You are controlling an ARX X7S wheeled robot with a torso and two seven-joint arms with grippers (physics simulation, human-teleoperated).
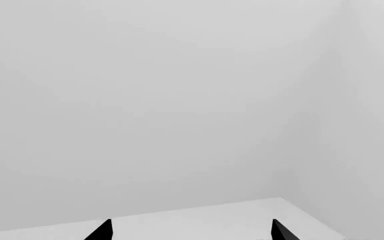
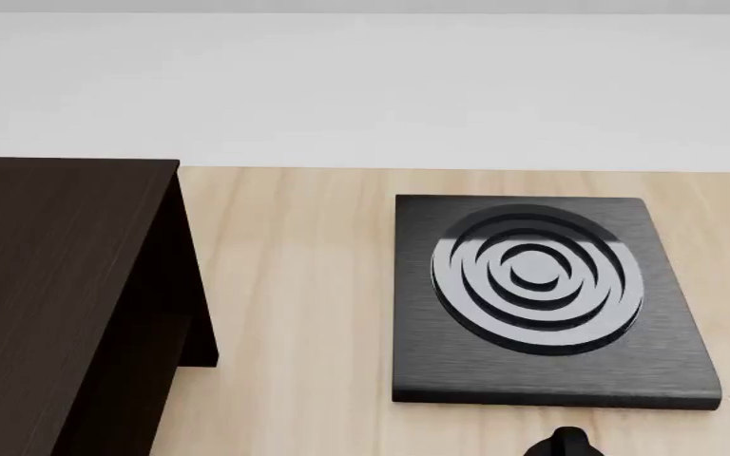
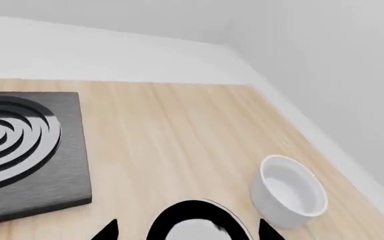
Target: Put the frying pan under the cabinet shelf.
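The frying pan (image 3: pixel 195 210) shows only in the right wrist view, as a glossy black round rim with a thin pale edge on the wooden counter; its handle is out of view. My right gripper (image 3: pixel 188 232) is open, its two black fingertips (image 3: pixel 108 232) standing either side of the pan, above it. The cabinet shelf (image 2: pixel 61 285) is the large dark brown box at the left of the head view. My left gripper (image 1: pixel 192 232) is open and empty, facing a white wall and a white ledge.
A square black stove plate (image 2: pixel 543 294) with concentric rings lies right of the cabinet and also shows in the right wrist view (image 3: pixel 18 150). A white round bowl (image 3: pixel 289 192) stands close beside the pan. A small black rounded shape (image 2: pixel 568 442) sits at the head view's bottom edge.
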